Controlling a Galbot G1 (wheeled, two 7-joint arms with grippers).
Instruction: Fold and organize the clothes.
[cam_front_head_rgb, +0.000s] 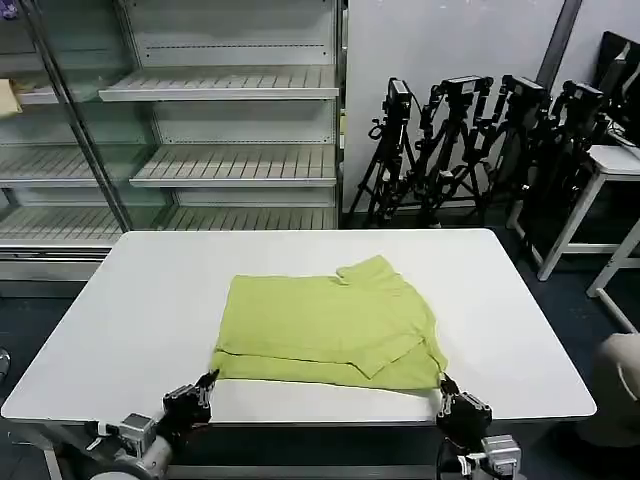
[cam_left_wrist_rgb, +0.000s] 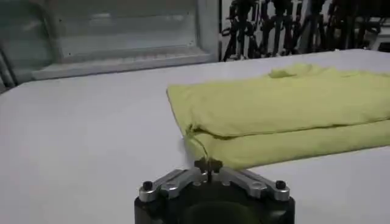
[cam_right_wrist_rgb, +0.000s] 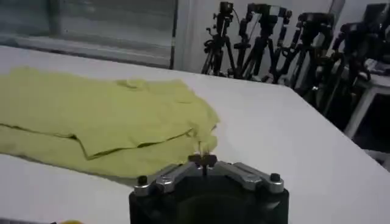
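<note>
On white table (cam_front_head_rgb: 120, 320): lime T-shirt (cam_front_head_rgb: 325, 325) folded, plain side up; left claw (cam_front_head_rgb: 207, 383) and right claw (cam_front_head_rgb: 447, 387) pressed together.

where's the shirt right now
In the head view, the shirt lies folded mid-table, toward the near edge, between the left gripper and right gripper.

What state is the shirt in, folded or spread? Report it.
Folded, partly. The shirt lies on the table in stacked layers: an upper layer's edge runs above the near hem, with a sleeve tucked across.
</note>
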